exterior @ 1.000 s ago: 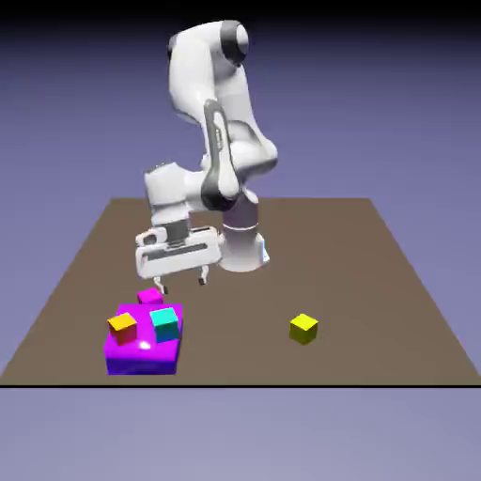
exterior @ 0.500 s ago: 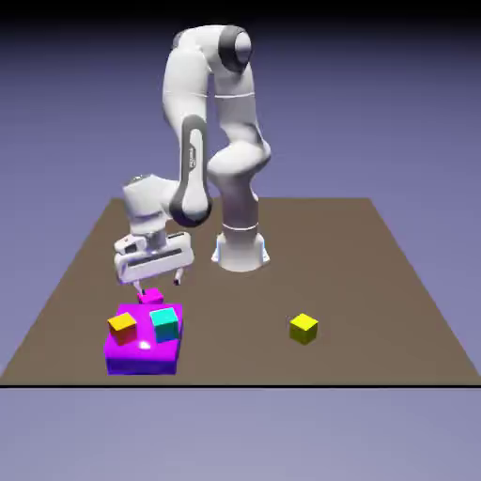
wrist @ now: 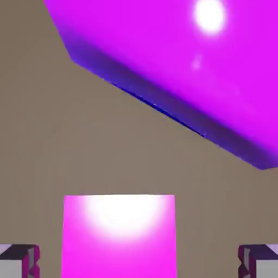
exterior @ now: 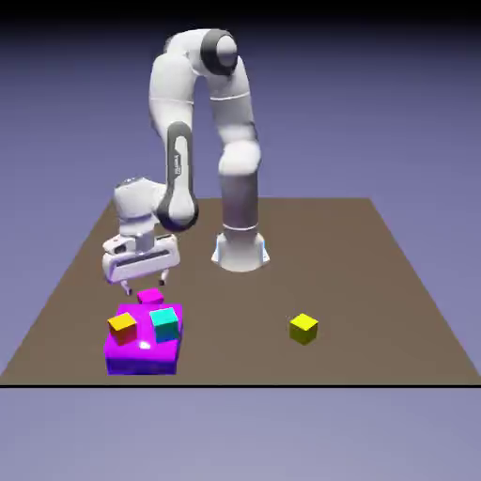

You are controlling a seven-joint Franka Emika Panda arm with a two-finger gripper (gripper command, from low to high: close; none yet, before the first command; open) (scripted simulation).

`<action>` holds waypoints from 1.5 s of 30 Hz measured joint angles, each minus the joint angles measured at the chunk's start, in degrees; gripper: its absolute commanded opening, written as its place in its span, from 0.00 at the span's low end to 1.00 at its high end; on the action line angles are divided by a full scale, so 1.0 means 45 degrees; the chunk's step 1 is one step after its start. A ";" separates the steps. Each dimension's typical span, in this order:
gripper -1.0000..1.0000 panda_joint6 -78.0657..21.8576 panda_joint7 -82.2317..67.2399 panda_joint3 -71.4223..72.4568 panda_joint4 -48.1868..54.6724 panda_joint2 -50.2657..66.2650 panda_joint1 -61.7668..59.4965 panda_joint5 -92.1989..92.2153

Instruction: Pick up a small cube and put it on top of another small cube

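The small cube [exterior: 150, 297], plain magenta-pink, lies on the table just behind the big magenta block [exterior: 141, 352]. My gripper [exterior: 144, 283] hangs right over it, open and holding nothing. In the hand view the small cube [wrist: 119, 236] shows large at the bottom, between the two grey fingertips [wrist: 19, 260], which stand wide of its sides. The other small cube [exterior: 302, 328], lemon-yellow, sits alone on the table toward the exterior view's right.
An orange-yellow cube [exterior: 122, 325] and a cyan cube [exterior: 165, 322] rest on the big magenta block. That block [wrist: 179, 70] fills the hand view's upper right, close to the small cube. The robot's base [exterior: 240, 252] stands behind.
The arm has swung toward the exterior view's left, bringing the open gripper from beside the small magenta cube to directly above it. The cubes have not moved.
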 measured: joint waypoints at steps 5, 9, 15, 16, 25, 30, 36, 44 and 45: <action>0.50 0.0981 0.1153 -0.2306 0.0109 -0.1142 0.1936 -0.1699; 0.00 0.1533 0.1801 -0.3602 0.0171 -0.1784 0.3025 -0.2655; 0.00 0.0539 0.0648 -0.1296 0.0062 -0.0642 0.1089 -0.0956; 0.00 0.0343 0.0418 -0.0835 0.0040 -0.0414 0.0701 -0.0616; 0.00 -0.1423 -0.1659 0.3317 -0.0157 0.1642 -0.2786 0.2444; 0.00 -0.2047 -0.2392 0.4795 -0.0227 0.2368 -0.4019 0.3524; 0.00 -0.3703 -0.0511 0.5764 0.2043 0.0304 -0.3920 0.2022; 0.00 -0.6385 -0.3999 0.6731 0.2890 -0.2341 -0.2000 -0.2417; 0.00 -0.6711 -0.4471 0.6844 0.2972 -0.2657 -0.1753 -0.2973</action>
